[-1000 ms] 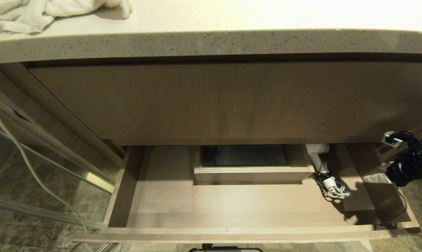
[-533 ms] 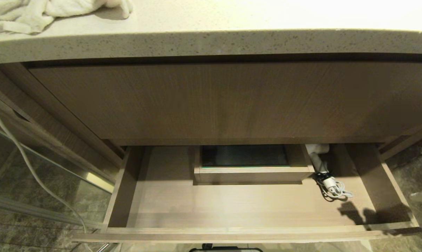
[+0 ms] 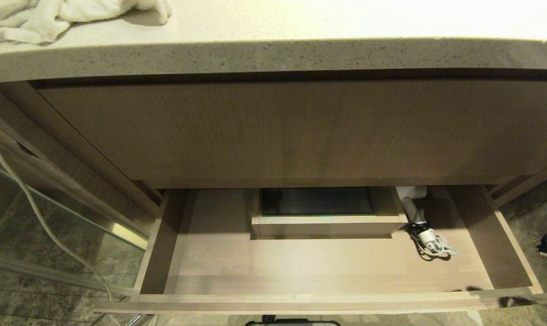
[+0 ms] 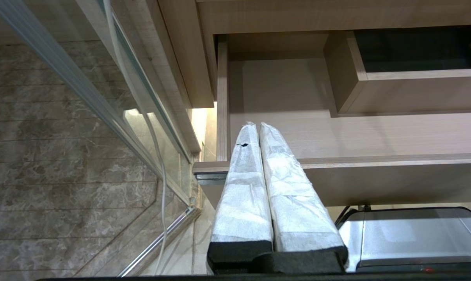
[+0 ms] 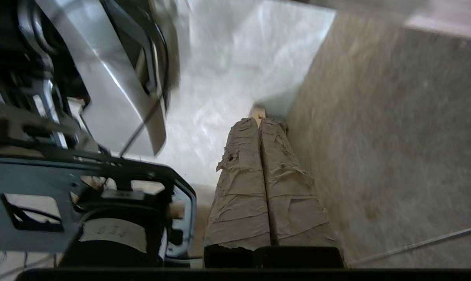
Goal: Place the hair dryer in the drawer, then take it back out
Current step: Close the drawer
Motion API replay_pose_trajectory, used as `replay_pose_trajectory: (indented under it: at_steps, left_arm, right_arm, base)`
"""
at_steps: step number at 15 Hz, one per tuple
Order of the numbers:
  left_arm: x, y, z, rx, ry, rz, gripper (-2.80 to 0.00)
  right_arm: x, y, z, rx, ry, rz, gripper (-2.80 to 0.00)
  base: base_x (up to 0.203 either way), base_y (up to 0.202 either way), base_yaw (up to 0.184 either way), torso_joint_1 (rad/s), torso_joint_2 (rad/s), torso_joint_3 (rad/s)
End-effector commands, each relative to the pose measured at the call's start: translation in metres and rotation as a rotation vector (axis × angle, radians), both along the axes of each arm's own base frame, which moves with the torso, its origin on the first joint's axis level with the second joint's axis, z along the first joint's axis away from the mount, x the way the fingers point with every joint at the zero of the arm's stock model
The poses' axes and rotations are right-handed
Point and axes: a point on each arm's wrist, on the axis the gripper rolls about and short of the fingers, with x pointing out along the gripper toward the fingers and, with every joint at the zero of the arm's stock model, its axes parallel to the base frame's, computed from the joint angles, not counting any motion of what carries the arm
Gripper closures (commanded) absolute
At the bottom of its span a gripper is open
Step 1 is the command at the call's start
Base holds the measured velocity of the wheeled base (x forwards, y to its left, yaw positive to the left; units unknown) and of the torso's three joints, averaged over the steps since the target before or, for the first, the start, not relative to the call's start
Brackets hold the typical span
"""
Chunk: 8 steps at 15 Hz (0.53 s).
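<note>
Only part of the dryer [image 3: 413, 203] shows in the head view: its barrel is tucked under the panel [image 3: 273, 131] at the back of the open drawer [image 3: 300, 262], leaving the white handle and a coil of cord [image 3: 434, 246] visible at about 4 o'clock from frame center, just beside the right end of a small inner box [image 3: 323, 222]. The towel [image 3: 51, 16] on the counter [image 3: 273, 56] is cut off at the 11 o'clock corner. The left gripper [image 4: 256, 127] hangs near the drawer's front left corner, its wrapped fingers pressed together on nothing. The right gripper [image 5: 258, 121] shows in its wrist view, blurred, over stone floor beside the robot's base, fingers pressed together and empty; in the head view only a dark piece at the 3 o'clock edge can be made out. A second ago the right arm stood at the drawer's right side and cast a shadow across its floor; it has since pulled out of the head view, while the dryer lies where it did.
</note>
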Motion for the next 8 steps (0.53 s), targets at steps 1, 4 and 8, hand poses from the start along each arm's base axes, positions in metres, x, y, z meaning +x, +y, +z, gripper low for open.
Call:
replay_pose_trajectory:
  at_steps: [1, 4, 8]
  left_arm:
    - [0.0, 0.0, 0.0, 0.0, 0.003, 0.0, 0.0]
    - [0.0, 0.0, 0.0, 0.0, 0.003, 0.0, 0.0]
    - [0.0, 0.0, 0.0, 0.001, 0.003, 0.0, 0.0]
  right_arm:
    - [0.005, -0.003, -0.01, 0.02, 0.046, 0.007, 0.0]
    - [0.027, -0.016, -0.041, 0.057, 0.162, 0.009, 0.0]
    - [0.049, -0.032, -0.076, 0.047, 0.24, 0.054, 0.0]
  base:
    - [0.0, 0.0, 0.0, 0.0, 0.0, 0.0]
    - [0.0, 0.0, 0.0, 0.0, 0.0, 0.0]
    - [0.0, 0.0, 0.0, 0.0, 0.0, 0.0]
